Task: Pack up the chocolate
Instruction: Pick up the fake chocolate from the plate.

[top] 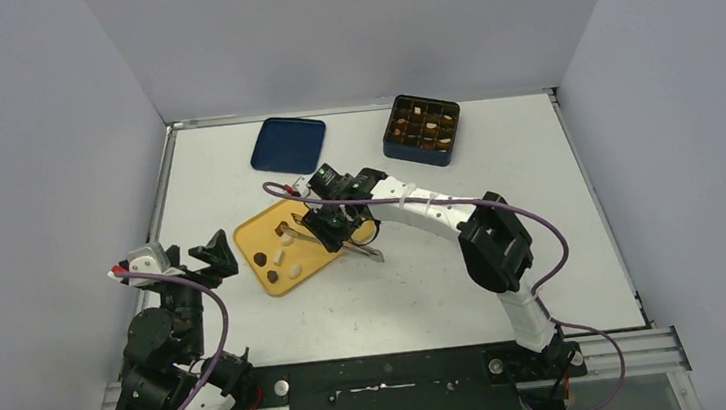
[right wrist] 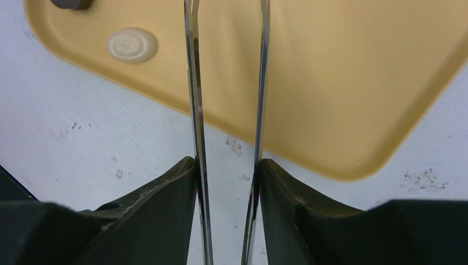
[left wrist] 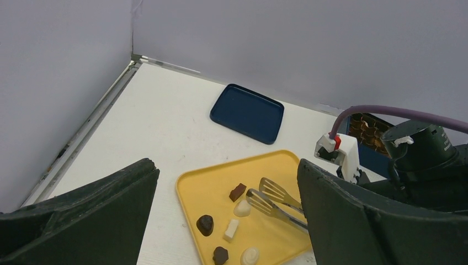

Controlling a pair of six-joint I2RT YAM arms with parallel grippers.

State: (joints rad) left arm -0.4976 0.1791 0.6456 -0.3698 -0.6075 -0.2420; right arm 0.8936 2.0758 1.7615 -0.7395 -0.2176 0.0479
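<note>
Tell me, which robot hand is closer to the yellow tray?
Right. The right hand hangs at the right edge of the yellow tray, gripping tongs that reach over it. The left hand sits open off its left side, apart.

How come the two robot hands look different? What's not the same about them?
The right gripper is partly open, holding metal tongs between its fingers; the left gripper is wide open and holds nothing. The right gripper reaches to the edge of the yellow tray, while the left gripper sits back, off the tray's left side. Both are black with two fingers.
</note>
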